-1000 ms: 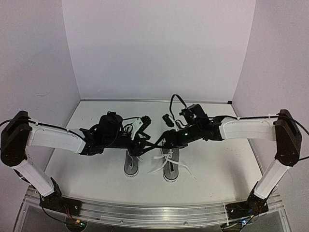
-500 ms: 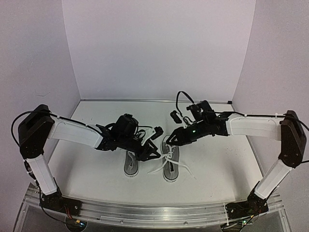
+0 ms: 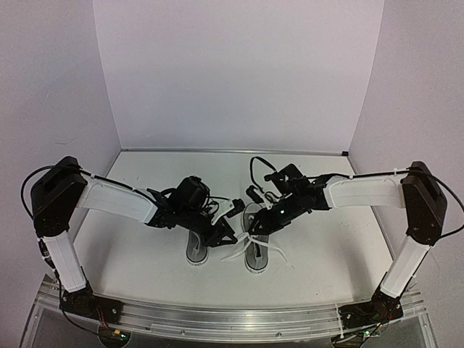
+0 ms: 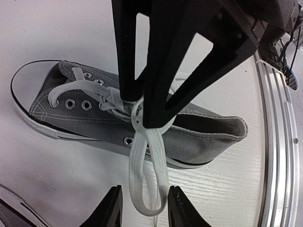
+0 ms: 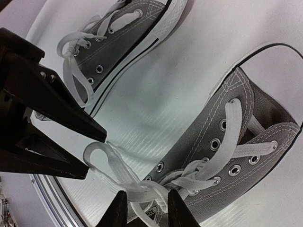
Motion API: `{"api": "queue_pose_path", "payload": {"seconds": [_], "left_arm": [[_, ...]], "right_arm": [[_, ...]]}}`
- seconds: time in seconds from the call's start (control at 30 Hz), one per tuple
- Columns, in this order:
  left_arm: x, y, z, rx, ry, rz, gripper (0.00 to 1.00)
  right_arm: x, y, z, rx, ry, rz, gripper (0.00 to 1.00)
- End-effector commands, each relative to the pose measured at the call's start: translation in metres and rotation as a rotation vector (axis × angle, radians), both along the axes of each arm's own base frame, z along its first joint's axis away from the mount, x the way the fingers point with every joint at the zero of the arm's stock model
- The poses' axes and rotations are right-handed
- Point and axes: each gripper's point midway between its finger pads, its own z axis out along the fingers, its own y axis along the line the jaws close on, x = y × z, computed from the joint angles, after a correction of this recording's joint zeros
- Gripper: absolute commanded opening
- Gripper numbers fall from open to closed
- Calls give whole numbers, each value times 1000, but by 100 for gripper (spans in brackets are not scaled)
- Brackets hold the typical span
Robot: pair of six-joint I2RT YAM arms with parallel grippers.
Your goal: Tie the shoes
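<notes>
Top external view has both arms bent inward over a pair of grey canvas sneakers, which stand side by side, slightly apart, near the front middle of the desk (image 3: 330, 243). Under the left arm is the left sneaker (image 3: 196, 249). Beside it, the right sneaker (image 3: 256, 256) has white laces trailing onto the desk. The left pincer (image 3: 226, 233) has its fingers parted, and a lace loop (image 4: 147, 182) from the right sneaker lies between them, not visibly squeezed. The right pincer (image 3: 255, 223) sits at the bunched laces (image 4: 116, 98) over the eyelets, with strands between its fingers. I cannot tell whether it is clenched on them.
</notes>
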Motion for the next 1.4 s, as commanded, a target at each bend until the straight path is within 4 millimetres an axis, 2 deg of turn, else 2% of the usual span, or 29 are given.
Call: {"api": "queue_pose_path", "payload": {"seconds": [0.0,0.17,0.3,0.37,0.57,0.67,0.97,1.03,1.2,1.37], "left_arm": [[6,-6,1,-2,-19,-10,34],[7,-6,0,-3,-18,-12,35],[7,-7,1,-4,-21,-16,34],[6,-7,1,-3,-24,-21,35],[-1,-7,21,-56,-46,-58,47],[1,-8,28,-68,-68,-59,51],[9,-19,19,-48,-67,-67,58],[10,-20,18,-49,-63,-70,55],[7,-20,14,-43,-55,-83,36],[2,-15,4,-14,-35,-97,28]], "right_arm": [[9,2,-1,-45,-48,9,26],[10,0,-3,-62,-56,7,25],[10,0,-2,-66,-61,4,20],[8,3,4,-43,-56,15,21],[5,6,39,36,-89,24,30],[7,4,45,44,-97,13,31],[13,-4,27,-5,-90,-8,28],[15,-6,21,-27,-91,-15,27],[16,-9,9,-58,-87,-10,24],[16,-9,4,-70,-83,2,22]]}}
